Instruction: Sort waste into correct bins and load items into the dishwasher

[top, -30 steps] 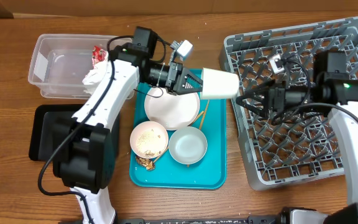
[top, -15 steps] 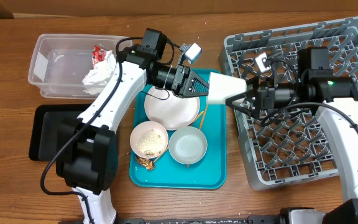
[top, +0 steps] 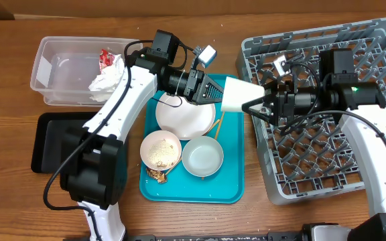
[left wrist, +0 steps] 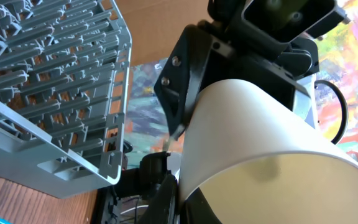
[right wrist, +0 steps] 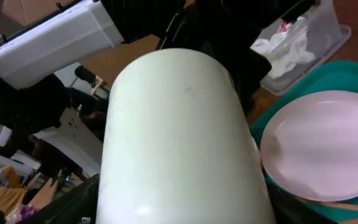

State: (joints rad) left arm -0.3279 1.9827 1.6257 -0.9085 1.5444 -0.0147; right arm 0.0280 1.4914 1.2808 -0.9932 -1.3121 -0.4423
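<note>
Handover | I kept left gripper (top: 218,90) clamped on cup (top: 238,94) | right gripper (top: 256,104) narrowed around its far end, grip unconfirmed | rack (top: 367,181) next

Serving tray (top: 230,191) sits dead centre on the table (top: 12,207). On it: plate (top: 183,124) at the back, left bowl (top: 143,142) and right bowl (top: 202,157) side by side in front. Rice (top: 159,152) is in the left bowl, scraps (top: 156,175) just before it, chopsticks (top: 217,124) along the plate's right. Dish rack (top: 313,174) is off to the right. Back left is the tub (top: 62,77), napkin (top: 106,82) and wrapper (top: 106,59) in its right end, flat tray (top: 45,142) right in front. Cup (top: 238,94) hangs above the serving tray's back right corner, by the rack's left wall.
</note>
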